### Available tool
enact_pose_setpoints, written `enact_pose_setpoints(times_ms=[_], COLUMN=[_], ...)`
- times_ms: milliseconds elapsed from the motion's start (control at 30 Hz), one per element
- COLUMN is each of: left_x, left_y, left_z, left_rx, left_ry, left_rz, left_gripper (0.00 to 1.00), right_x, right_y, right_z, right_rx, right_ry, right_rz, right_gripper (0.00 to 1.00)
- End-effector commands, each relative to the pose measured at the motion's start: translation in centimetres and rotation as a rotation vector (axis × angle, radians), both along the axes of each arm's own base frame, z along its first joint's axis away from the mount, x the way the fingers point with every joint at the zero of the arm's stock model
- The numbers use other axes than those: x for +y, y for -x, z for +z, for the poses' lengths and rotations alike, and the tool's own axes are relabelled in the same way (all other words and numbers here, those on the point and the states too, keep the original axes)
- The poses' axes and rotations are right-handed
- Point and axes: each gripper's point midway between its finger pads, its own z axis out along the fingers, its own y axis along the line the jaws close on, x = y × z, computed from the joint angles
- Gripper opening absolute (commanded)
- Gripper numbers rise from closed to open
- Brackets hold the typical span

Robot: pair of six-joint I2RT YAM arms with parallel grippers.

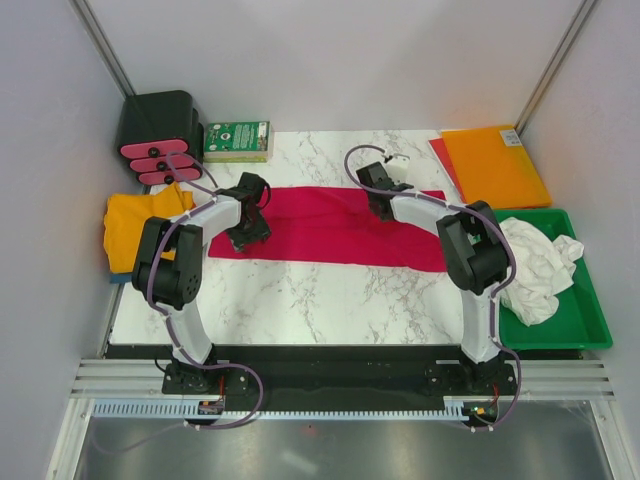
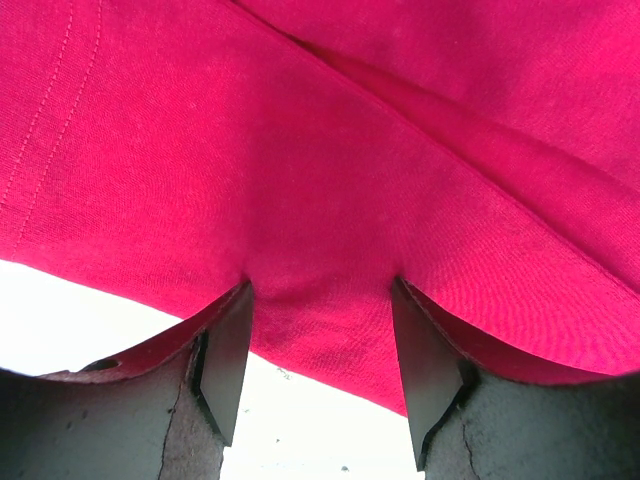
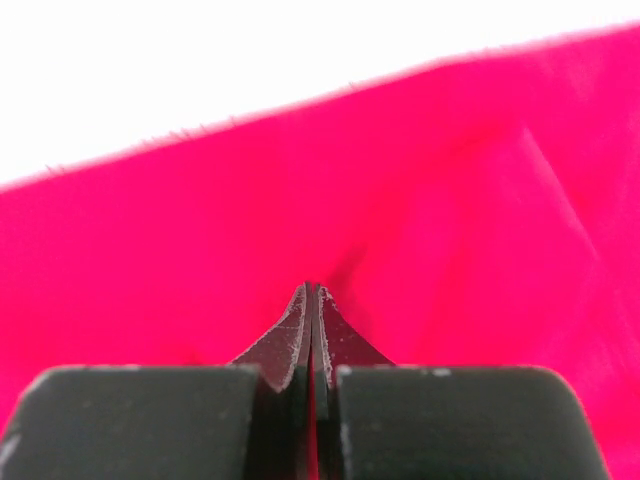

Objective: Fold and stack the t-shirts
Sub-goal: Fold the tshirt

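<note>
A crimson-red t-shirt (image 1: 330, 230) lies folded into a long strip across the marble table. My left gripper (image 1: 247, 238) stands open at the strip's left end. In the left wrist view its fingertips (image 2: 320, 285) press down on the red cloth (image 2: 300, 150) near its front edge, with cloth between the jaws. My right gripper (image 1: 381, 208) is at the strip's far edge, right of centre. Its jaws (image 3: 312, 288) are shut together, empty, just above the red cloth (image 3: 180, 230). A golden-yellow t-shirt (image 1: 135, 225) lies at the left edge; a white t-shirt (image 1: 535, 265) is crumpled at the right.
The white shirt sits in a green tray (image 1: 590, 325) at the right edge. An orange plastic sheet (image 1: 495, 165) lies at the back right. A black box with pink pads (image 1: 160, 135) and a green packet (image 1: 237, 140) stand at the back left.
</note>
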Motion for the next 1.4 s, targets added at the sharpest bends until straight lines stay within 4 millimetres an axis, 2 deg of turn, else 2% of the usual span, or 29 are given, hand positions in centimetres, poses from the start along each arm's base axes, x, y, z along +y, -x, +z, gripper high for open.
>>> enact_pose_setpoints(times_ms=[0,67,233,300,333,367,400,433,467,533,567,633,667,700,733,767,800,867,900,1000,1133,1367], left_x=[-0.9,-1.0,-1.0,-1.0,-1.0,-1.1,-1.2,-1.2,-1.3,-1.3,-1.4,-1.6,-1.7,-1.7,-1.7,-1.5,-1.5,-1.4,-1.3,-0.6,0.6,0.5], left_y=[1.0,0.8,0.6,0.5,0.6,0.5,0.4,0.5,0.2,0.0,-0.1,-0.4,-0.4,-0.4,-0.4,-0.3,-0.1,0.4,0.6,1.6,2.1,2.4], left_z=[-3.0,-2.9,-2.9,-2.9,-2.8,-2.5,-2.3,-2.1,-1.1,0.1,0.7,2.3,2.7,3.4,3.6,3.9,4.0,4.0,3.9,3.8,4.0,1.4], left_rx=[0.063,0.055,0.047,0.046,0.045,0.036,0.027,0.021,-0.009,-0.043,-0.06,-0.104,-0.115,-0.132,-0.135,-0.138,-0.129,-0.116,-0.108,-0.099,-0.112,-0.021], left_ry=[0.024,0.019,0.018,0.019,0.02,0.024,0.029,0.028,0.033,0.012,0.007,-0.006,-0.008,-0.008,-0.014,-0.018,-0.021,-0.019,-0.023,-0.046,-0.1,-0.113], left_rz=[0.007,0.004,0.002,0.0,0.0,-0.001,-0.003,-0.009,-0.016,-0.036,-0.046,-0.073,-0.082,-0.084,-0.09,-0.089,-0.094,-0.101,-0.101,-0.093,-0.082,-0.073], left_gripper=[0.64,0.64,0.64,0.65,0.66,0.67,0.68,0.7,0.73,0.75,0.77,0.78,0.78,0.78,0.77,0.75,0.75,0.73,0.73,0.72,0.74,0.72], right_x=[1.9,3.2,5.6,5.5,5.2,5.0,4.8,4.6,4.3,4.3,4.5,4.8,4.7,4.4,3.9,3.6,2.7,1.9,1.4,0.9,0.5,0.4], right_y=[-4.5,-5.8,-7.2,-7.6,-7.4,-6.9,-6.6,-6.0,-5.5,-3.2,-2.4,0.2,1.1,2.6,3.7,4.6,6.2,7.6,8.7,9.9,9.6,7.8], right_z=[2.5,3.1,3.5,4.4,5.9,6.5,7.3,10.0,11.1,12.9,13.2,13.2,13.0,11.3,10.8,9.9,7.6,6.1,4.4,2.3,1.2,-0.1], right_rx=[-0.098,-0.141,-0.168,-0.197,-0.244,-0.252,-0.276,-0.319,-0.332,-0.306,-0.288,-0.24,-0.223,-0.175,-0.159,-0.138,-0.086,-0.063,-0.025,0.018,0.025,0.053], right_ry=[-0.053,-0.095,-0.198,-0.222,-0.235,-0.234,-0.236,-0.248,-0.249,-0.211,-0.19,-0.146,-0.147,-0.138,-0.168,-0.175,-0.166,-0.183,-0.172,-0.179,-0.165,-0.157], right_rz=[0.02,0.057,0.171,0.17,0.173,0.177,0.181,0.184,0.182,0.218,0.234,0.249,0.241,0.234,0.196,0.185,0.172,0.129,0.117,0.091,0.048,0.005], right_gripper=[0.0,0.0,0.0,0.08,0.13,0.21,0.24,0.28,0.36,0.44,0.49,0.5,0.49,0.48,0.45,0.37,0.34,0.26,0.25,0.22,0.22,0.23])
